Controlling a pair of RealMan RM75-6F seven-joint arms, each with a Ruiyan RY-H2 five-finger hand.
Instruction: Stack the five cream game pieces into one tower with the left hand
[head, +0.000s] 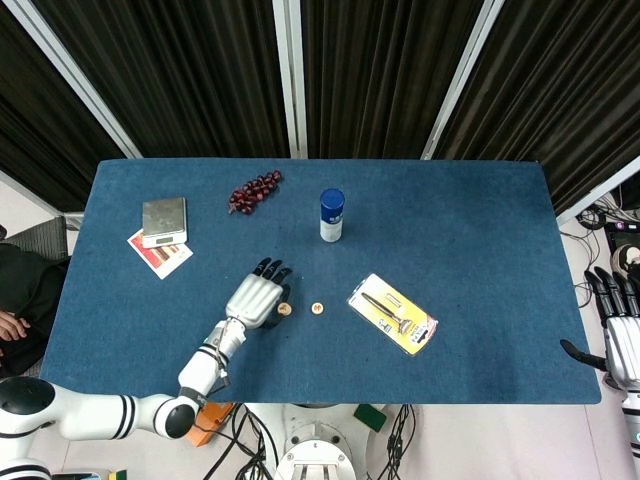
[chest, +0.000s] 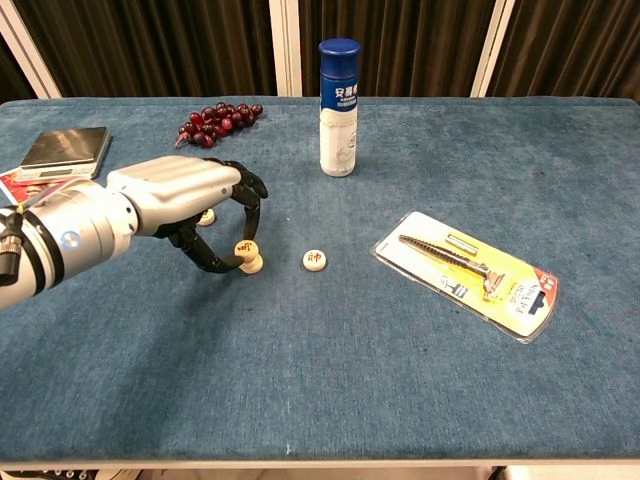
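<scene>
Left hand (chest: 185, 205) over the blue counter (chest: 330, 370), fingertips pinching a cream game piece (chest: 246, 250) tilted on edge above another; loose cream piece (chest: 315, 260) just beside; packaged razor (chest: 470, 272) to the right; white bottle (chest: 337, 108), grapes (chest: 215, 122), scale (chest: 65, 148) beyond; right hand (head: 620, 330) off the counter edge, fingers spread

The table (chest: 420, 400) has a soft, matt blue cloth – the left hand (chest: 185, 200) is shiny silver with black fingers (chest: 250, 190), the razor pack (chest: 468, 272) glossy plastic
</scene>
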